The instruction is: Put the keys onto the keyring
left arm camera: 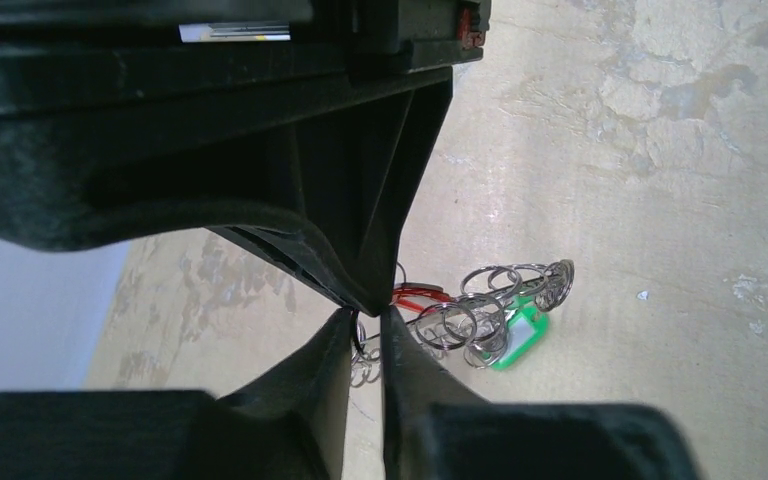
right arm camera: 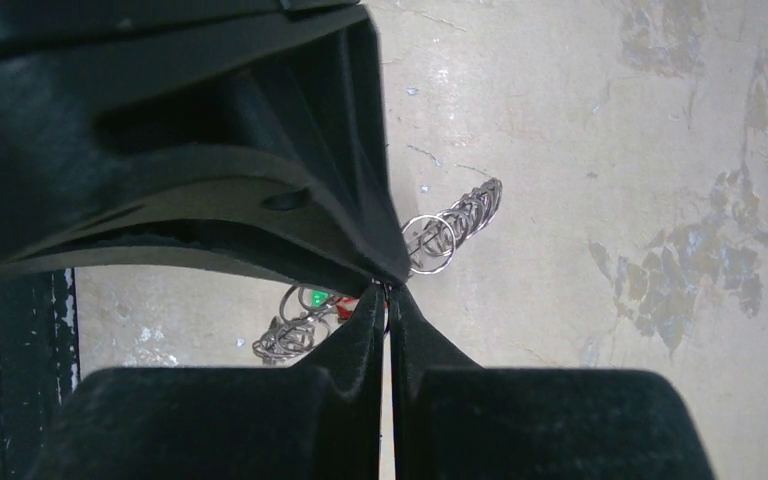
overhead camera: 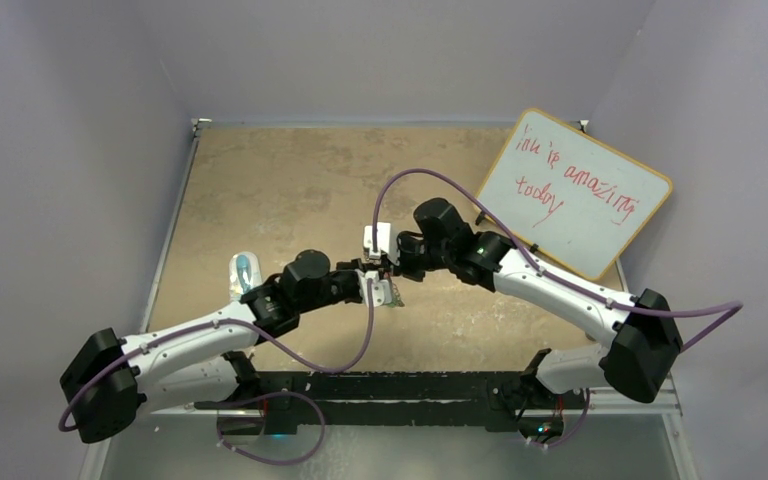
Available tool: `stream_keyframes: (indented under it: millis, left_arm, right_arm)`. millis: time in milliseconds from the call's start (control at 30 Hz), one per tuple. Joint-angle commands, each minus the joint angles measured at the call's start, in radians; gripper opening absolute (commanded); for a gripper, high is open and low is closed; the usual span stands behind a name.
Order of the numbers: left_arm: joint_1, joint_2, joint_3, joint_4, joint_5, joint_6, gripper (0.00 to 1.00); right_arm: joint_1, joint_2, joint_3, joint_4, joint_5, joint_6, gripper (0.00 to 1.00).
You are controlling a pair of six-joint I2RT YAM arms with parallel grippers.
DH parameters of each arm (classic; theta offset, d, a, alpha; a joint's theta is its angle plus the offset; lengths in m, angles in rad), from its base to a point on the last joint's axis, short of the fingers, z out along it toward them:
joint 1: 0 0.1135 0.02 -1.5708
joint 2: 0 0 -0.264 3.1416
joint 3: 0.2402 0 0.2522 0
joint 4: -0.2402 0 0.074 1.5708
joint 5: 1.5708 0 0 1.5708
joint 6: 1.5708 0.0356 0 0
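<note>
- The two arms meet over the middle of the table, their tips close together.
- The keyring hangs just under and between those tips, a bunch of small silvery loops fanned out above the mottled surface.
- The left gripper has its fingers drawn almost together, with only a narrow slit between them. A few loops of the keyring's fringe sit in that slit, and it is closing on the ring at its edge.
- The right gripper has its fingertips brought together just beside the loops. A trace of red shows at its tips, but I cannot tell whether anything is caught there.
- The green key lies against the far side of the loops, its plastic head partly hidden beneath them.
- The red key shows as a sliver of red among the loops near the left fingertips.
- A whiteboard with red handwriting leans at the right rear of the table.
- A clear bluish plastic object rests near the left arm, apart from the ring.
</note>
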Motion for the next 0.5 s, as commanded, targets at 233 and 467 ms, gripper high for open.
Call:
stream_keyframes:
  millis: [233,467]
  left_arm:
    - [0.001,-0.022,0.026,-0.046,-0.018,-0.001,0.0]
    - [0.001,-0.132,-0.094,0.121,-0.029,-0.139,0.0]
  right_arm:
    - [0.007,-0.033,0.004,0.073,-0.053,0.011,0.0]
    - [-0.071,-0.1,-0.095,0.243,-0.159,0.108,0.44]
